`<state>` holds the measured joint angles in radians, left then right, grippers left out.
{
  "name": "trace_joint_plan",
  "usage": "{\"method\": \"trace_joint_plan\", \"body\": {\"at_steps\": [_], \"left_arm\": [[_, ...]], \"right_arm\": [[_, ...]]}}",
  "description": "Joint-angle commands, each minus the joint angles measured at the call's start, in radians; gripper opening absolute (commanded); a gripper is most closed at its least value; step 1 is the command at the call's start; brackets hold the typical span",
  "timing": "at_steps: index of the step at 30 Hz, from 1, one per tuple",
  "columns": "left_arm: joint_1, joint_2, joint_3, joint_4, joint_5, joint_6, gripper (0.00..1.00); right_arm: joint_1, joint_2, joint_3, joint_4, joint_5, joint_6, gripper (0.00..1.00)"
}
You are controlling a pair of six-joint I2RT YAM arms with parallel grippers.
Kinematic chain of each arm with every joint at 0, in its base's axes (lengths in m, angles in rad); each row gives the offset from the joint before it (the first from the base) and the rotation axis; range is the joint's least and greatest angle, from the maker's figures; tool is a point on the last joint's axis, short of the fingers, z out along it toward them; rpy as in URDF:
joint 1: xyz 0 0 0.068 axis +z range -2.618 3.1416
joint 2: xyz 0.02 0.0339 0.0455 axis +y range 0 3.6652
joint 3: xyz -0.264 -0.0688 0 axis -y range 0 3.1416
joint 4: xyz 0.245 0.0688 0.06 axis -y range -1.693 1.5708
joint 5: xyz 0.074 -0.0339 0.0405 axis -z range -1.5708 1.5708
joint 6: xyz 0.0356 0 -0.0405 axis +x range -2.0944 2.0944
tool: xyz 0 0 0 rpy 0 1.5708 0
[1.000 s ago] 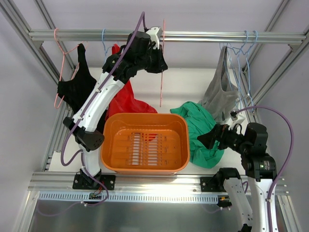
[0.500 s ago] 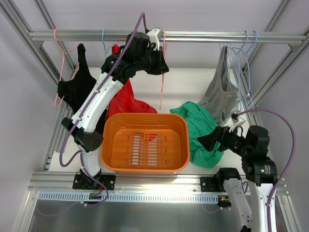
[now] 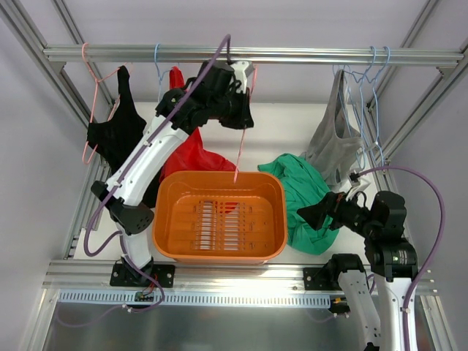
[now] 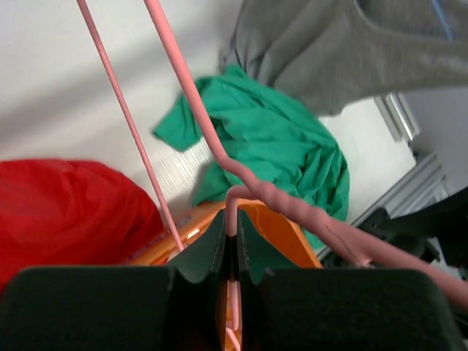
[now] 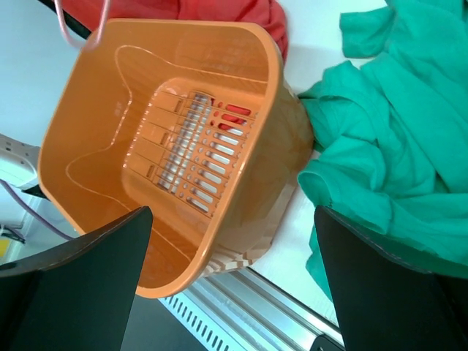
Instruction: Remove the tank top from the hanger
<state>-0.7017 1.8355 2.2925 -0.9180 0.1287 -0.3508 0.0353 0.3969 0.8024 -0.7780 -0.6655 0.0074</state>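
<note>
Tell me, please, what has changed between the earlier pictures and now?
The left gripper, shut on the hanger, lowered it from the rail; the hanger now tilts, its lower end over the far rim of the basket. The right gripper stayed open beside the tank top, which did not move.

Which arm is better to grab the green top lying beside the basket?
Right. The right gripper hangs open beside the tank top; the left gripper is shut on the hanger.

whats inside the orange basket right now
Nothing: the orange basket's slotted floor and walls show bare. The salmon-pink hanger's lower end hangs by its back rim, not inside. What lies beneath the floor is covered, except red glimpsed through a few slots.
</note>
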Motion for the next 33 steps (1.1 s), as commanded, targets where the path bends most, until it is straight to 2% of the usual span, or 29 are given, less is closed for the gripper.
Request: {"method": "trace_joint_plan", "body": {"at_steps": [1, 5, 10, 14, 22, 25, 26, 28, 30, 32, 33], "left_arm": [[-0.068, -0.053, -0.018, -0.097, -0.014, 0.047, 0.00], [-0.096, -0.050, 0.008, -0.099, -0.006, 0.064, 0.00], [-0.094, -0.070, -0.077, -0.101, -0.006, 0.046, 0.00], [-0.107, -0.096, -0.143, -0.099, 0.113, 0.058, 0.00], [-0.211, -0.220, -0.221, -0.104, 0.181, 0.130, 0.00], [-0.213, -0.257, -0.294, -0.101, 0.189, 0.138, 0.00], [-0.213, -0.263, -0.320, -0.101, 0.187, 0.130, 0.00], [-0.214, -0.266, -0.334, -0.101, 0.181, 0.113, 0.00], [-0.223, -0.254, -0.335, -0.101, 0.178, 0.082, 0.00], [-0.252, -0.242, -0.317, -0.099, 0.178, 0.059, 0.00], [-0.268, -0.225, -0.309, -0.096, 0.183, 0.056, 0.00]], "right_arm": [[0.005, -0.009, -0.002, 0.112, -0.094, 0.055, 1.00], [0.005, -0.003, 0.015, 0.218, -0.131, 0.106, 1.00], [0.003, 0.042, 0.064, 0.221, -0.141, 0.106, 1.00], [0.003, 0.078, 0.075, 0.285, -0.184, 0.095, 0.99], [0.005, 0.126, 0.165, 0.356, -0.226, 0.126, 0.97], [0.003, 0.137, 0.211, 0.445, -0.258, 0.184, 0.86], [0.003, 0.135, 0.213, 0.526, -0.273, 0.210, 0.79], [0.009, 0.132, 0.204, 0.632, -0.305, 0.311, 0.71], [0.031, 0.128, 0.173, 0.839, -0.318, 0.374, 0.42], [0.055, 0.146, 0.184, 0.890, -0.301, 0.350, 0.19], [0.081, 0.161, 0.217, 0.882, -0.302, 0.320, 0.25]]}}
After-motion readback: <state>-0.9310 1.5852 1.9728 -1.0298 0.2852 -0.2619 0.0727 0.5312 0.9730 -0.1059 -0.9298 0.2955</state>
